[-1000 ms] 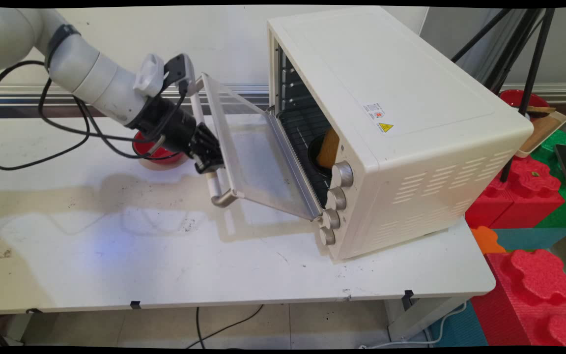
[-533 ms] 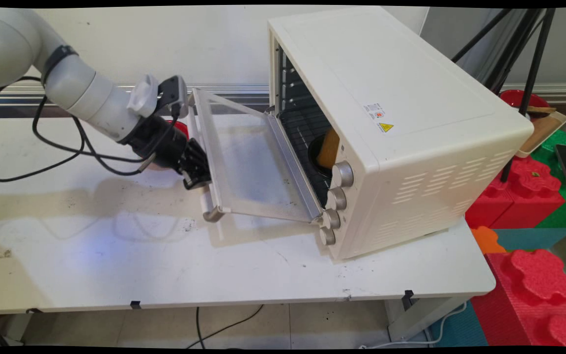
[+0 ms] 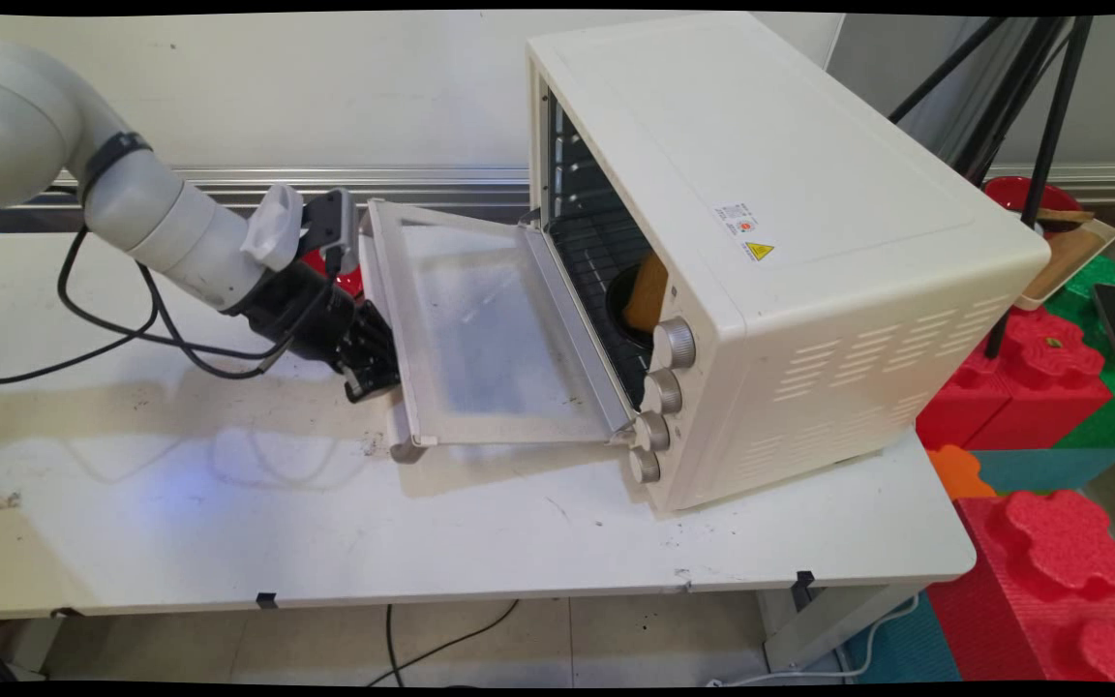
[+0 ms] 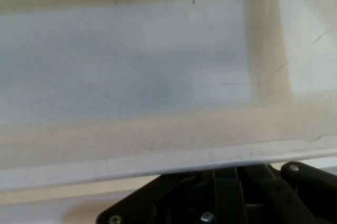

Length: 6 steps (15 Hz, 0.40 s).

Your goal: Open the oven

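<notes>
A cream toaster oven (image 3: 770, 223) stands on the white table (image 3: 228, 523), its front facing left. Its glass door (image 3: 490, 329) is swung down almost level. My gripper (image 3: 378, 373) is shut on the door's handle (image 3: 401, 436) at the door's outer edge. Inside the oven an orange-brown item (image 3: 647, 290) rests in a dark dish. A red bowl (image 3: 349, 279) shows just behind my wrist. In the hand view the handle bar (image 4: 158, 163) crosses right above my black linkage, and the door glass (image 4: 131, 60) fills the picture beyond it; the fingertips are hidden.
Black cables (image 3: 112, 334) hang from the arm over the table's left half. Red and green foam blocks (image 3: 1041, 368) are stacked off the table's right end, beside black tripod legs (image 3: 1032, 194) and a tray (image 3: 1075, 257) holding another red bowl.
My gripper has moved down and left with the handle, and the oven door has swung from about half open to almost level.
</notes>
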Available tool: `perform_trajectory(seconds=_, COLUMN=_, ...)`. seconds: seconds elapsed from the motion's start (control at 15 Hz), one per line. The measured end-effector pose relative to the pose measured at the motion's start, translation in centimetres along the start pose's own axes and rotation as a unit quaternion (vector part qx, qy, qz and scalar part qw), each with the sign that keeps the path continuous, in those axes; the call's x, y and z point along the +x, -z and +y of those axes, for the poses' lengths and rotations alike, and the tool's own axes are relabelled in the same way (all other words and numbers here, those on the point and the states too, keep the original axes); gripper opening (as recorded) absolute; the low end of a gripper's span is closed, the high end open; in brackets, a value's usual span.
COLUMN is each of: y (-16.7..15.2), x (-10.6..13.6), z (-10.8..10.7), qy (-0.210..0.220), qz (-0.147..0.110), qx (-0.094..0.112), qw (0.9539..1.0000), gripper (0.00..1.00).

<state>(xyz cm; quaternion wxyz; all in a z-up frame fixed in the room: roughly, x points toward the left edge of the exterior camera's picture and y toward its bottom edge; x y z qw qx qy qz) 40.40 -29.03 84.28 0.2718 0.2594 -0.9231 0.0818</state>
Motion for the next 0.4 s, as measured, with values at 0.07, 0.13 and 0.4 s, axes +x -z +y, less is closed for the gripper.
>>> perform_trajectory(seconds=0.07, y=-0.2, x=-0.3, z=0.1, qy=-0.002, qz=-0.002, qx=-0.001, qw=1.0, gripper=0.0)
perform_trajectory(seconds=0.13, y=-0.4, x=-0.6, z=0.1, qy=-0.005, qz=-0.003, qx=0.0, qw=1.0, gripper=0.0)
perform_trajectory(seconds=0.4, y=-1.0, x=-1.3, z=0.3, qy=-0.014, qz=0.0, qx=0.005, qw=0.9999, gripper=0.0)
